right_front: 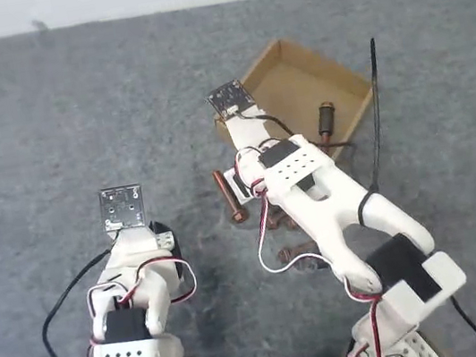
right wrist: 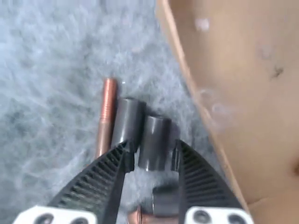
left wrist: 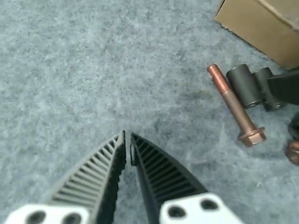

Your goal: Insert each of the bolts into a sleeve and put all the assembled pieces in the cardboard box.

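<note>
I am steering two arms over a grey, felt-like surface (left wrist: 70, 60). The right claw (right wrist: 152, 151) is standing with its jaws apart, straddling a dark sleeve (right wrist: 154, 140) that is lying between its fingers. I am seeing a sliver of gap on each side, so it is not clamped yet. A second sleeve (right wrist: 125, 122) is touching the first on the side of the claw away from the box, and a copper bolt (right wrist: 105, 109) is lying just beyond that. The cardboard box (right wrist: 187, 88) is sitting just beside the claw on the opposite side, with one assembled piece (right_front: 326, 119) already lying inside it. The left claw (left wrist: 127, 140) is hanging with its jaws together, holding nothing, well apart from the bolt.

To grasp well, I am judging that I should be centring the claw on the sleeve's middle and closing slowly, so one finger is slipping between the two sleeves rather than dragging the neighbour along — then lifting straight up, keeping the bore free for the bolt.

I am reading no brand, label or writing on anything here.
</note>
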Controlling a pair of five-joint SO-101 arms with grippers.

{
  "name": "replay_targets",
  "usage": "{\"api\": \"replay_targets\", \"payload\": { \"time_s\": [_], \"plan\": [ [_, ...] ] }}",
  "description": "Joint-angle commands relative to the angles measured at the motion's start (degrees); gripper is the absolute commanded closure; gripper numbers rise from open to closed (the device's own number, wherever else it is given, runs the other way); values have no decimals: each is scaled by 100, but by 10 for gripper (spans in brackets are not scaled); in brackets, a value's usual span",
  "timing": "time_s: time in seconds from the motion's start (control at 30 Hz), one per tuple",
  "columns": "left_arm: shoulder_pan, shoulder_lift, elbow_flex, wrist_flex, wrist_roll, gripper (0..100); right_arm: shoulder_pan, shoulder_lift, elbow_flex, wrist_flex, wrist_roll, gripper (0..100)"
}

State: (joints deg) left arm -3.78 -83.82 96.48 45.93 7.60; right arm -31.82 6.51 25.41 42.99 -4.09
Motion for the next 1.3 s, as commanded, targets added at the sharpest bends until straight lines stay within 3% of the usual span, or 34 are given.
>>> {"api": "replay_targets", "payload": {
  "time_s": [0.0, 0.37, 0.5, 0.77, 1.07, 1.27],
  "plan": [
    [-53, -97, -48, -149, -53, 988, -4, 163, -378, -215, 88, 886],
    [-53, -97, -48, -158, -53, 988, 57, 1297, -923, -189, 360, 891],
    [-53, -97, -48, -158, -53, 988, 31, 1323, -923, -171, 352, 993],
    [-53, -97, -48, -167, -53, 988, 189, 848, -897, -110, 325, 993],
    [-53, -97, -48, -167, -53, 988, 295, -1033, -914, 1912, 325, 993],
    [-53, -97, -48, -167, -53, 988, 857, -2105, -905, 3407, 360, 993]
  ]
}}
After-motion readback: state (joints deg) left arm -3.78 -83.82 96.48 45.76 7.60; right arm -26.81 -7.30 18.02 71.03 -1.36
